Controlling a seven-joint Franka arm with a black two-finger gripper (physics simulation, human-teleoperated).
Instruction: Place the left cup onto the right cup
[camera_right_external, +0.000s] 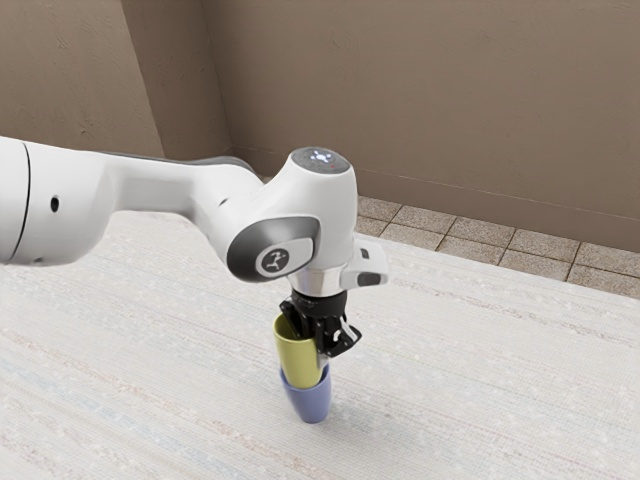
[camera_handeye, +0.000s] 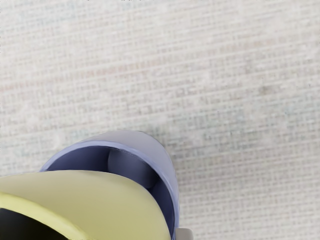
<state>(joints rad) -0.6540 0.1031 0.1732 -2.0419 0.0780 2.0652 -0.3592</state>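
Note:
A yellow-green cup (camera_right_external: 300, 355) sits tilted inside the mouth of a blue-purple cup (camera_right_external: 309, 398) that stands on the table. My gripper (camera_right_external: 322, 337) is right at the yellow-green cup's rim, its black fingers on either side of the rim wall, shut on it. Seen from the wrist, the yellow-green cup (camera_handeye: 85, 200) is just under my hand, with the blue-purple cup (camera_handeye: 150, 155) around its lower part.
The table (camera_right_external: 500, 380) has a pale woven-looking surface all around the cups. A tiled floor strip (camera_right_external: 500, 240) and brown walls lie beyond the table's far edge.

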